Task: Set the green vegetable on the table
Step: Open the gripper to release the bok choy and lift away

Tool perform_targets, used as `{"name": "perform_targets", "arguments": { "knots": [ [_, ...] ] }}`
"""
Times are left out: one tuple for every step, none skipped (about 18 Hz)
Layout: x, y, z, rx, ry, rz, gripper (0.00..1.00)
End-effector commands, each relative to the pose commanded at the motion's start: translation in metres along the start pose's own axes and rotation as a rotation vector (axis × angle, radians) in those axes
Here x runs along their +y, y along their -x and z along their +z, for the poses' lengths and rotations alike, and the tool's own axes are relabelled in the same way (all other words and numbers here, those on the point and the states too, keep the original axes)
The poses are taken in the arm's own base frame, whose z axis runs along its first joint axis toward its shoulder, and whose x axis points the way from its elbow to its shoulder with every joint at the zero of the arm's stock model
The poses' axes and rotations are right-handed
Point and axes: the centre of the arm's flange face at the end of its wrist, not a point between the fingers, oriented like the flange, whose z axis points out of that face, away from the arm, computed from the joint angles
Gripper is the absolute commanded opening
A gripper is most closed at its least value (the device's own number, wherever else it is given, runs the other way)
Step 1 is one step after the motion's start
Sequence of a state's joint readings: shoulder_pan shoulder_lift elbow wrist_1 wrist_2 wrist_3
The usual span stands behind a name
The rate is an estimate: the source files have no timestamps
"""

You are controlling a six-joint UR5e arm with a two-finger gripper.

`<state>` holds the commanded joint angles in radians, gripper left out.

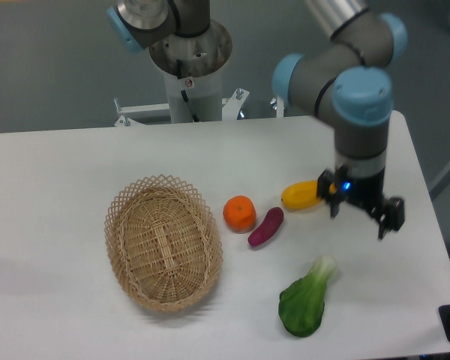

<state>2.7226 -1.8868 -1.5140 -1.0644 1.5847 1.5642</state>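
Note:
The green vegetable (305,298) lies flat on the white table (75,172) near the front right, dark leaves toward the front edge and pale stem end pointing up-right. My gripper (358,220) hangs above the table, up and to the right of the stem end, not touching it. Its two fingers (382,228) stand apart with nothing between them, so it is open and empty.
An oval wicker basket (163,241) stands left of centre with nothing in it. An orange (239,213), a purple sweet potato (265,226) and a yellow oblong fruit (301,195) lie in a row between the basket and the gripper. The arm's base (189,67) stands at the back edge.

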Motion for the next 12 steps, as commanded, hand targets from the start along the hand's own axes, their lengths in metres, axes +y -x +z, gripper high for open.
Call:
{"name": "perform_targets", "arguments": {
  "knots": [
    [0.009, 0.001, -0.004, -0.003, -0.004, 0.016, 1.00],
    [0.016, 0.000, -0.012, -0.015, -0.013, 0.013, 1.00],
    [0.019, 0.001, -0.016, -0.020, -0.032, 0.006, 1.00],
    [0.026, 0.002, -0.016, -0.021, -0.050, -0.005, 1.00],
    [0.034, 0.003, -0.017, -0.026, -0.062, -0.003, 1.00],
    [0.037, 0.004, -0.018, -0.029, -0.076, 0.034, 1.00],
    [0.040, 0.004, -0.017, -0.028, -0.078, 0.045, 1.00],
    [0.044, 0.004, -0.019, -0.032, -0.082, 0.042, 1.00],
    [0.043, 0.003, -0.020, -0.034, -0.085, 0.041, 1.00],
    [0.043, 0.003, -0.020, -0.034, -0.087, 0.041, 1.00],
    [0.044, 0.003, -0.020, -0.033, -0.086, 0.041, 1.00],
    [0.044, 0.003, -0.020, -0.034, -0.086, 0.041, 1.00]
  ]
}}
